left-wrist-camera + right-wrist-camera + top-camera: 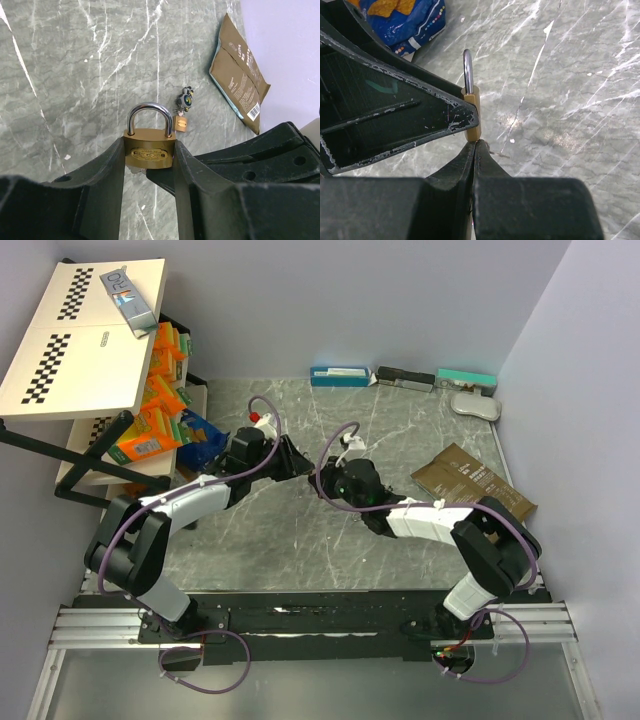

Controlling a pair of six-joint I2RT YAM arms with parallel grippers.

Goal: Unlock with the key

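From above, the left pincer [290,455] and the right pincer [322,476] are seen nose to nose at the middle of the table [270,540]. A brown packet [470,480] lies at 3 o'clock of them, a shelf of snack packets [150,420] at 9 to 10 o'clock, and a row of boxes [400,377] at 12 to 1 o'clock, all well apart and none judged to be in the way. In the left wrist view the padlock [150,150] is held upright, clamped by its brass sides in the left pincer. Its shackle [148,112] is seated at both legs, so it is judged not yet unlocked. A small brass piece [181,124] on a key ring lies on the table beyond it, at 1 o'clock. In the right wrist view the right pincer is closed, its tips pressed together right under the padlock's base at 6 o'clock. The key cannot be made out, so whether it is pinched or seated cannot be told. The turn and the shackle's release are judged to remain.
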